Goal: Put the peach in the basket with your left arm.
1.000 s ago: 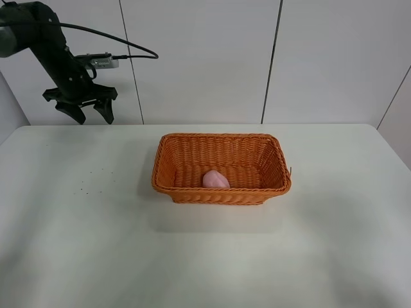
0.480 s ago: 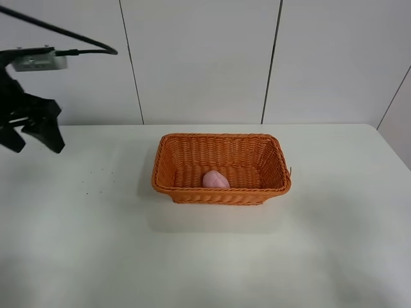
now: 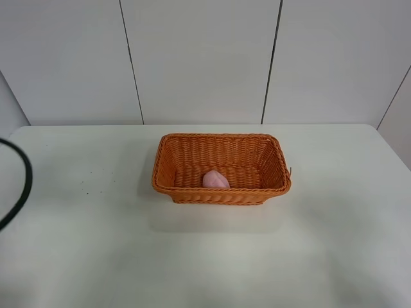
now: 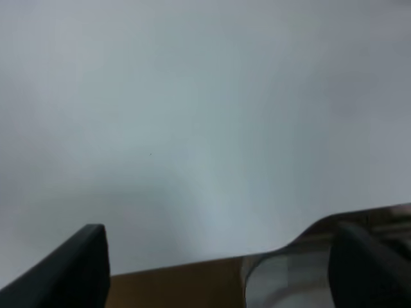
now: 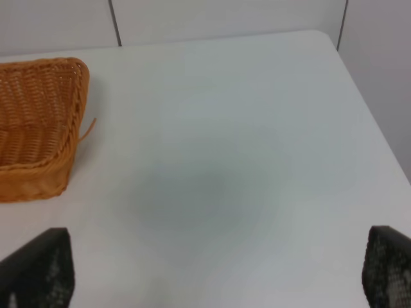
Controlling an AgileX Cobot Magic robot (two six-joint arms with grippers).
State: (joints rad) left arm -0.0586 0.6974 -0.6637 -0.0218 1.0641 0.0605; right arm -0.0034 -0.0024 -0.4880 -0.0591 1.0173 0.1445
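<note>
The orange wicker basket [image 3: 277, 159] stands in the middle of the white table in the exterior high view. The pink peach [image 3: 216, 179] lies inside it, near its front wall. Neither arm nor gripper shows in that view. In the left wrist view my left gripper [image 4: 221, 256] is open and empty, its dark fingertips [image 4: 87, 256] wide apart over bare white table near an edge. In the right wrist view my right gripper [image 5: 218, 273] is open and empty, and one end of the basket [image 5: 38, 122] shows apart from it.
A loop of black cable [image 3: 24, 186] comes in at the left edge of the exterior high view. White wall panels [image 3: 199, 58] stand behind the table. The left wrist view shows a brown surface [image 4: 180, 285] beyond the table's edge.
The left arm has swung left and down and left the exterior high view; only its cable remains visible. The basket and the peach have not moved.
</note>
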